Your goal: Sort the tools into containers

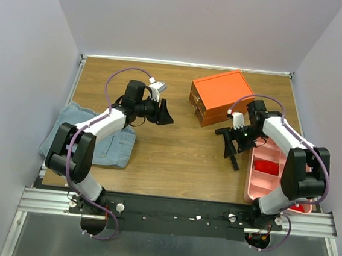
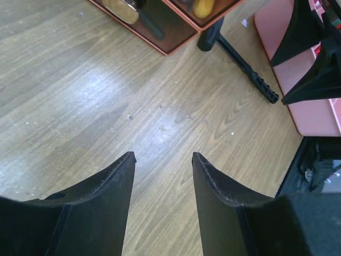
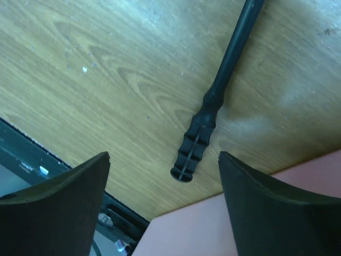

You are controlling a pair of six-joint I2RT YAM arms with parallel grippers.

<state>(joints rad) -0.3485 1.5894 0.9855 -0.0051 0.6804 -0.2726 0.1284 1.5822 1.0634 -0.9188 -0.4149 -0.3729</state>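
Note:
The small black hammer (image 1: pixel 235 161) lies on the wooden table between the orange cabinet (image 1: pixel 222 92) and a pink tray. My right gripper (image 1: pixel 230 147) is open and hovers just above the hammer. In the right wrist view the ribbed handle (image 3: pixel 195 145) lies between and ahead of the open gripper (image 3: pixel 164 156), not touching it. My left gripper (image 1: pixel 167 114) is open and empty over bare table left of the cabinet. The left wrist view shows the open gripper (image 2: pixel 163 156), the hammer (image 2: pixel 242 63) and the cabinet's drawers (image 2: pixel 170 37), with a yellow handle (image 2: pixel 205 6) inside one.
A pink tray (image 1: pixel 261 186) with red items stands at the right edge, close beside the hammer; it also shows in the right wrist view (image 3: pixel 240 224). A blue cloth (image 1: pixel 106 141) lies at the left under the left arm. White walls enclose the table.

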